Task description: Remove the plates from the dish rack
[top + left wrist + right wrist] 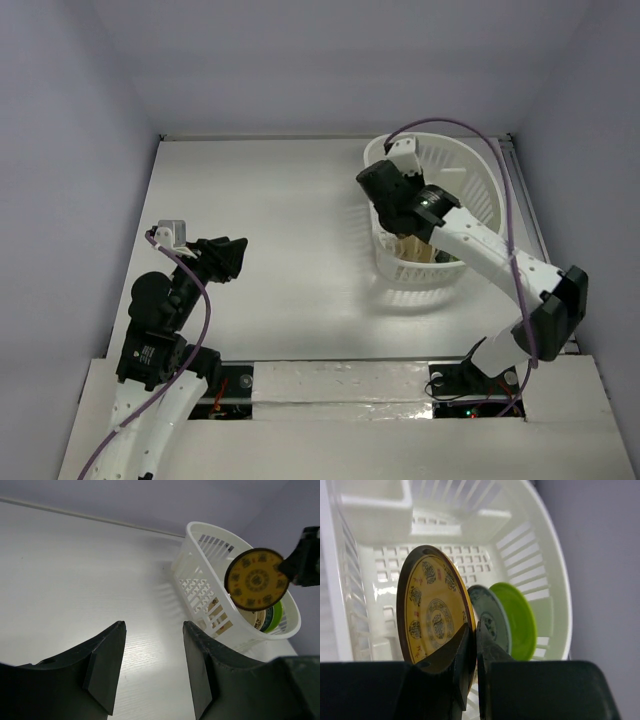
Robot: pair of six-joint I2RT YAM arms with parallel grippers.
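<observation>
The white dish rack [478, 172] stands at the far right of the table. My right gripper [405, 222] is shut on the rim of the yellow-orange patterned plate [432, 611] and holds it upright above the rack; the left wrist view shows this plate [257, 580] lifted over the rack [200, 565]. Behind it a grey-blue plate [492, 617] and a lime green plate [518, 617] stand in the rack [540, 545]. A cream plate [259, 618] shows in the rack too. My left gripper [236, 256] is open and empty over the table's left side, far from the rack.
The white tabletop [280, 220] stretches between the two arms. Grey walls close in the back and sides. The rack sits close to the table's right edge [528, 215].
</observation>
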